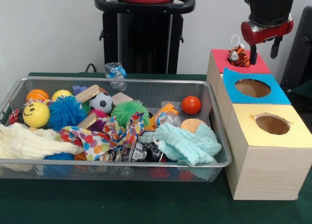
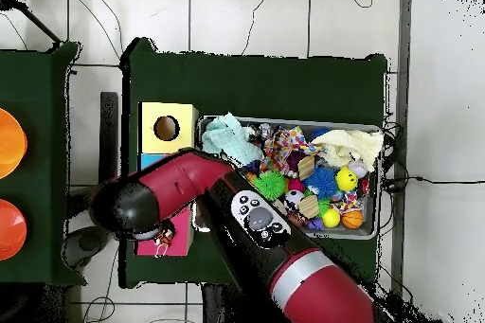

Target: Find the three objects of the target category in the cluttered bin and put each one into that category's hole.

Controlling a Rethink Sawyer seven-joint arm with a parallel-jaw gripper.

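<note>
My gripper (image 1: 265,51) hung over the red-topped box (image 1: 258,65), fingers spread apart and holding nothing, one finger just beside a small tiger toy (image 1: 238,56). The tiger toy sat at the red box's hole, upright, a loop sticking up from it; could not tell if it rested on the rim or partly inside. In the overhead view the toy (image 2: 166,237) showed on the red top (image 2: 152,246), with my arm (image 2: 180,187) covering most of the blue box and part of the red one. Next along the row sat the blue-topped box (image 1: 278,95) with a round hole, then the yellow-topped box (image 1: 297,131) with a ragged-edged hole, all three touching in a line beside the wire bin (image 1: 214,131). The bin was full: yellow smiley ball (image 1: 36,114), blue spiky ball (image 1: 66,112), green spiky ball (image 1: 127,111), soccer ball (image 1: 101,102), small basketball (image 1: 37,95), red ball (image 1: 191,105), wooden blocks (image 1: 87,93), a mint cloth (image 1: 187,143) at the box end, a cream cloth (image 1: 24,141) at the other end, a polka-dot fabric (image 1: 105,136) between them. A clear plastic item with blue (image 1: 115,70) stood at the bin's far rim. Everything sat on a dark green table cover (image 1: 146,207).
</note>
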